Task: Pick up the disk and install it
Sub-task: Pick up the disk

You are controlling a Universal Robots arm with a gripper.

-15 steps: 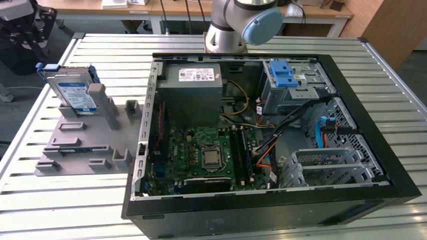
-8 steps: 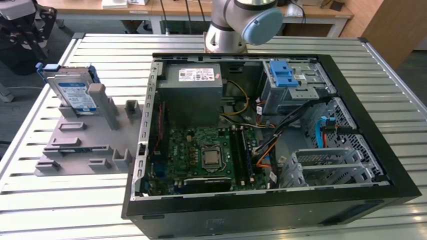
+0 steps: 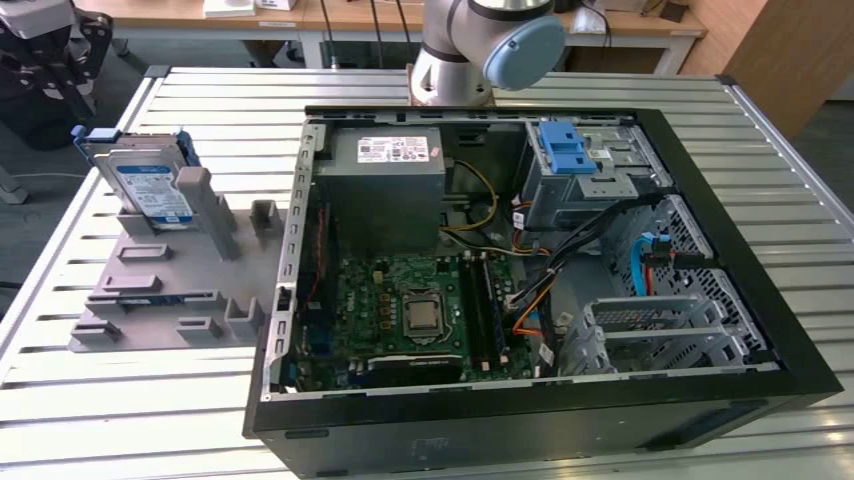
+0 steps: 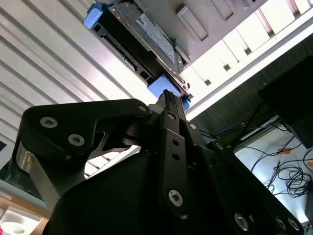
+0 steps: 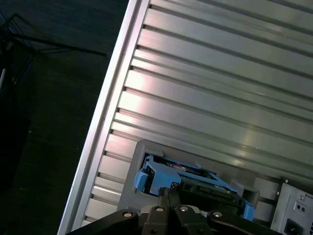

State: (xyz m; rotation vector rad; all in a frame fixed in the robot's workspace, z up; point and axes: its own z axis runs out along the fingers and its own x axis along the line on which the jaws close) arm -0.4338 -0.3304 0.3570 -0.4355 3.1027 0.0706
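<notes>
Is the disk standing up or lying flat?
Standing up: the disk sits on its edge in the grey holder, outside the computer case.

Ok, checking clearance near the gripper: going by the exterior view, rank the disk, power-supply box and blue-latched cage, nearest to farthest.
1. Disk, upright in the grey holder at the exterior view's left; the second wrist view has the gripper close by it.
2. Power-supply box, inside the case.
3. Blue-latched cage, farther toward the exterior view's right.
</notes>
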